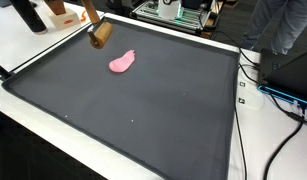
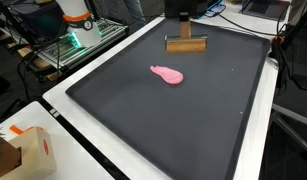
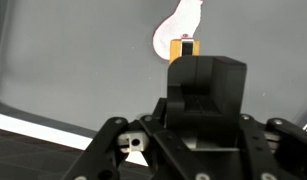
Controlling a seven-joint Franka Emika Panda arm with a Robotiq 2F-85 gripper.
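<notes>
Item: wooden cylinder (image 2: 186,44) with a short upright stem, lifted in the air above the mat near the far rim; it shows tilted in an exterior view (image 1: 99,34), and only its orange-brown top peeks past the gripper housing in the wrist view (image 3: 183,48). Holder: gripper (image 2: 183,28), directly above the cylinder, fingers apparently drawn in on the stem; the fingertips themselves are too small and too hidden to confirm the pinch. Adjacent item: pink soft piece (image 2: 167,75), lying flat on the mat, near the cylinder but apart from it; it is seen just beyond the block in the wrist view (image 3: 183,20). Receptacle: black mat (image 2: 173,120) with a thin raised border, holding the pink piece only. Support: white table (image 2: 55,105), showing as a pale margin around the mat. Periphery: cardboard box (image 2: 31,152) on the table corner, off the mat, contents not visible; dark cables (image 1: 273,95) beside the table's edge.
</notes>
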